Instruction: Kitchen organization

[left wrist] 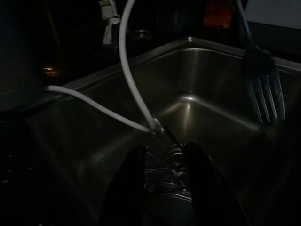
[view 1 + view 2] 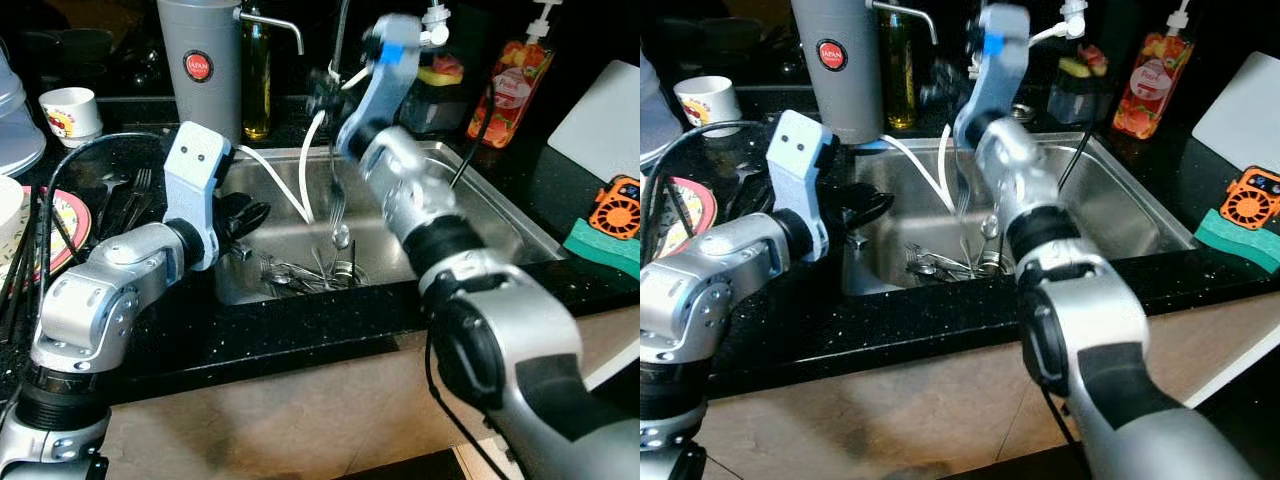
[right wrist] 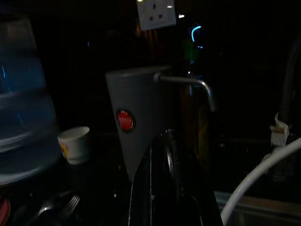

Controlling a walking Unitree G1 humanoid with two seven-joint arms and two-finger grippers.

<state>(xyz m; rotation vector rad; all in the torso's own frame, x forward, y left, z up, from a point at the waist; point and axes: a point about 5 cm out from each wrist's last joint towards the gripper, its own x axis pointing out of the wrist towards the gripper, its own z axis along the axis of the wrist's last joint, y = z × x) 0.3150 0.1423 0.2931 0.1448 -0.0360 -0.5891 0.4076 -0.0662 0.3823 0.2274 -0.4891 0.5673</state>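
Observation:
My right gripper [image 2: 322, 100] is raised over the steel sink [image 2: 500, 232], shut on the handle of a fork [image 2: 336, 200] that hangs tines down; the tines [image 1: 268, 100] also show in the left wrist view. Several pieces of cutlery [image 2: 310, 270] lie in a pile on the sink bottom. At the sink's left rim my left gripper [image 2: 245, 215] stands open, pointing in towards that pile, with nothing between its fingers [image 1: 134, 179]. In the right wrist view the fingers [image 3: 169, 183] are pressed together.
Two white hoses [image 2: 285, 180] droop into the sink. A grey dispenser [image 2: 200, 60], an oil bottle [image 2: 257, 80] and a cup [image 2: 70, 110] stand behind. Plates with forks [image 2: 60, 215] lie left. An orange soap bottle [image 2: 510, 85], a green sponge [image 2: 600, 245] and a white board [image 2: 600, 110] are right.

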